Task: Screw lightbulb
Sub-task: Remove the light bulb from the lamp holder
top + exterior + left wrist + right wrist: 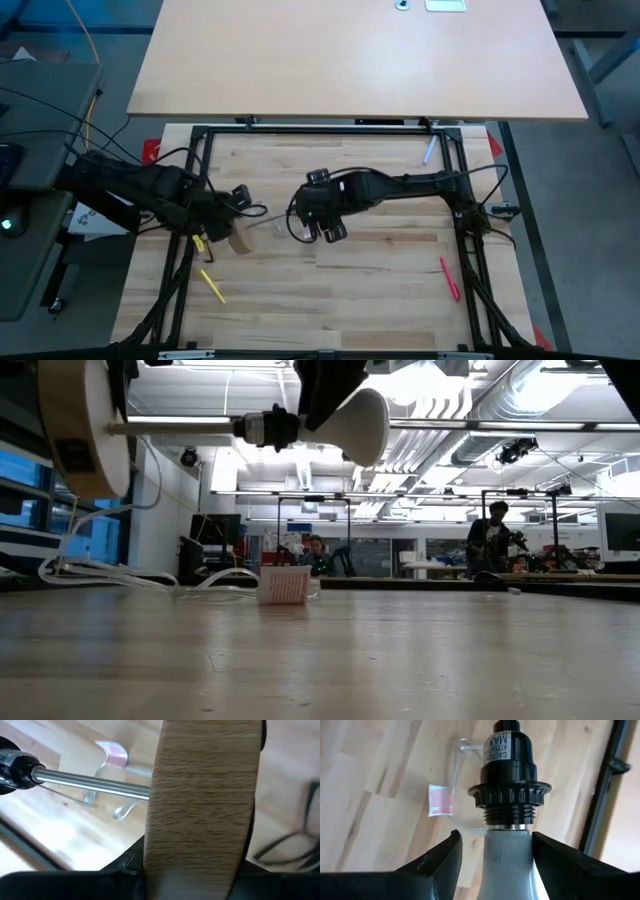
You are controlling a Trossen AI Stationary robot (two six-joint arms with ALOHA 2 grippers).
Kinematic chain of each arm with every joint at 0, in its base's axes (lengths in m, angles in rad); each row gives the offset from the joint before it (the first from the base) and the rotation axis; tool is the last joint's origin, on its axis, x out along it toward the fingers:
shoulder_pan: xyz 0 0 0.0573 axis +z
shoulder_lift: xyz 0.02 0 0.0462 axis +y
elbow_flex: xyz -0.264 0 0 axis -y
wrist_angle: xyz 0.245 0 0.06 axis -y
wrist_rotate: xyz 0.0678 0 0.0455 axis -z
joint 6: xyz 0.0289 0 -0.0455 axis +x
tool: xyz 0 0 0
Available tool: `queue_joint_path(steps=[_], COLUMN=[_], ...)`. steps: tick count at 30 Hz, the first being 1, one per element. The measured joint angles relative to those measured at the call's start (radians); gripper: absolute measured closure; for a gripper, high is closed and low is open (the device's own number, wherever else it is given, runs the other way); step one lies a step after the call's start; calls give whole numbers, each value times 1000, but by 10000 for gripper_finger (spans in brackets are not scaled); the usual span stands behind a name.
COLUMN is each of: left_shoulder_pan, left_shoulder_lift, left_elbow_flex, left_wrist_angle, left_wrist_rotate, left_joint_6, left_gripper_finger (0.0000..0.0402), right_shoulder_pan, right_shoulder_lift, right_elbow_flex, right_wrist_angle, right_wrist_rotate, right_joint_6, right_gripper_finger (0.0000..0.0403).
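The white lightbulb [358, 424] is held off the table, lying level, with its narrow base in the black socket [268, 427]. The socket sits on a thin metal stem [180, 428] that sticks out of a round wooden disc [85, 420]. My right gripper [320, 226] is part open around the bulb [507, 862]. My left gripper [232, 232] is shut on the disc [202, 805] at the table's left. A white cord with a red-and-white tag [285, 586] trails from the disc onto the table. My left gripper pinches the wooden disc across its thickness, one finger on each flat face, at its rim [200, 870]. The disc stands on edge, clear of the table, with the stem [95, 784] pointing level toward the table's right. My right gripper has one finger on each side of the bulb's white globe [506, 875], coming along the bulb's axis from the table's right. The bulb is lifted clear and level, with its base [507, 822] inside the socket's threaded collar [510, 797].
A black metal frame [200, 180] runs around the work area, and a bare board [350, 60] lies beyond its far side. A yellow marker [212, 285], a red pen [449, 278] and a blue pen [428, 150] lie on the table. People sit far behind [318, 552].
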Motion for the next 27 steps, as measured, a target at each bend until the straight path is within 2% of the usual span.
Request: queue_joint_path(steps=[2, 4, 8, 12, 17, 22, 27], left_shoulder_pan=[-3, -15, -26, -29, -59, -108, -147], left_shoulder_lift=[13, 30, 67, 105, 138, 148, 149], left_elbow_flex=[0, 0, 0, 0, 0, 0, 0], left_wrist_angle=[-2, -3, -13, -13, -13, -10, 59], left_wrist_rotate=[-31, -93, -243, -288, -300, -294, -295], left_joint_6=[41, 81, 144, 143, 166, 197, 219], left_gripper_finger=[295, 295, 295, 295, 295, 295, 295], right_shoulder_pan=[-16, -37, -113, -199, -271, -327, -377], right_shoulder_lift=[1, 1, 1, -2, -2, -16, -13], right_elbow_flex=[32, 72, 139, 148, 149, 147, 68], right_wrist_angle=[-40, -76, -157, -159, -111, -135, -160], right_wrist_rotate=[-33, -114, -443, -742, -817, -963, -1121], right_joint_6=[4, 26, 143, 312, 367, 445, 518], right_gripper_finger=[176, 176, 176, 176, 176, 176, 176])
